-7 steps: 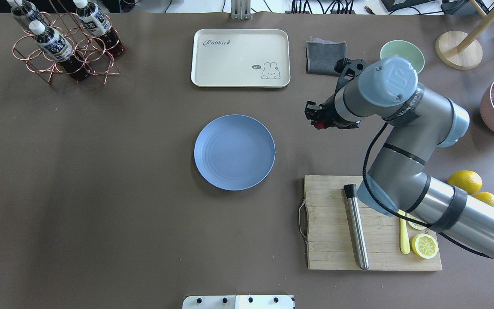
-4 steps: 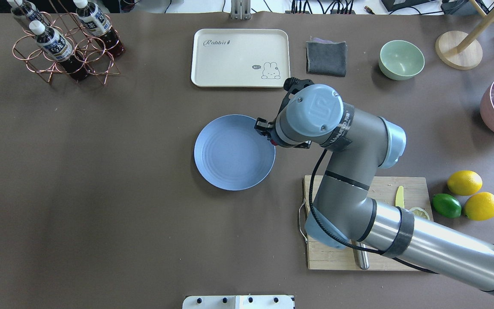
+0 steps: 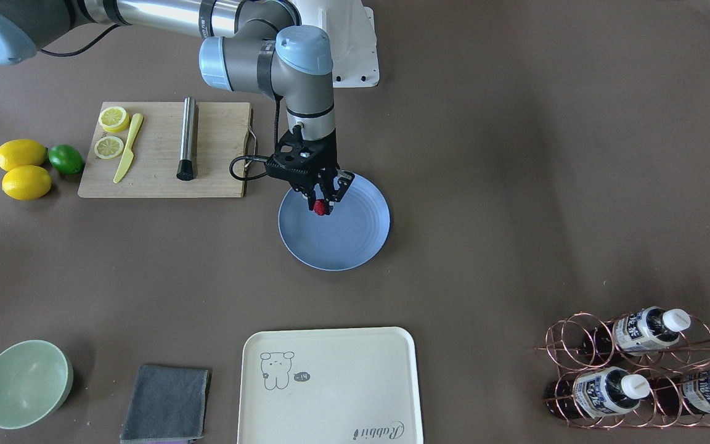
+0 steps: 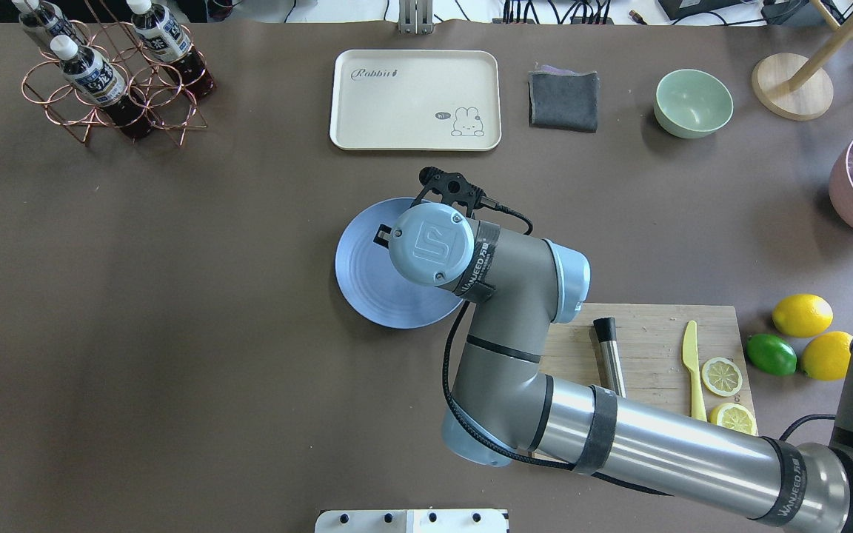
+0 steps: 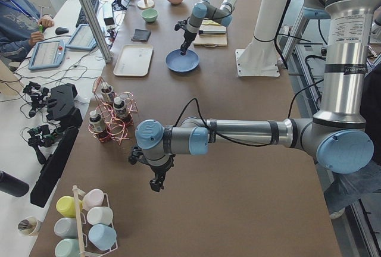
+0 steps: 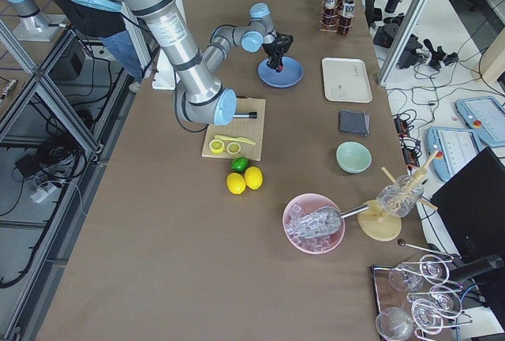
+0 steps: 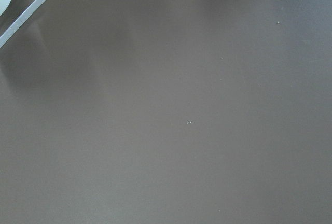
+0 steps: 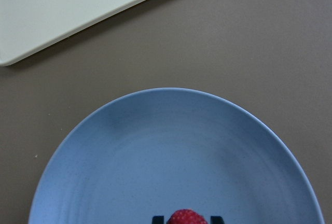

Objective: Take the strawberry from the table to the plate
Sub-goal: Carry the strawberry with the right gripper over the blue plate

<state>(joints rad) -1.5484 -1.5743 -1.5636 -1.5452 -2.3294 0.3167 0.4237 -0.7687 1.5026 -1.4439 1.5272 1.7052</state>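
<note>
Brown-grey counter [image 3: 503, 185] fills the scene, with the light-blue plate [image 3: 355, 243] near its middle. The right claw [image 3: 324, 202] hangs over the robot-side part of the plate, closed tight around the small red strawberry [image 3: 320, 208]. Whether the berry touches the plate cannot be told. The left claw [image 5: 158, 185] hovers over bare counter well apart from the plate, and how far open it is cannot be told.

A robotics lab — robot arms [image 5: 238, 132] at a long table [image 5: 238, 209], teach pendants [image 5: 49, 53] alongside.
</note>
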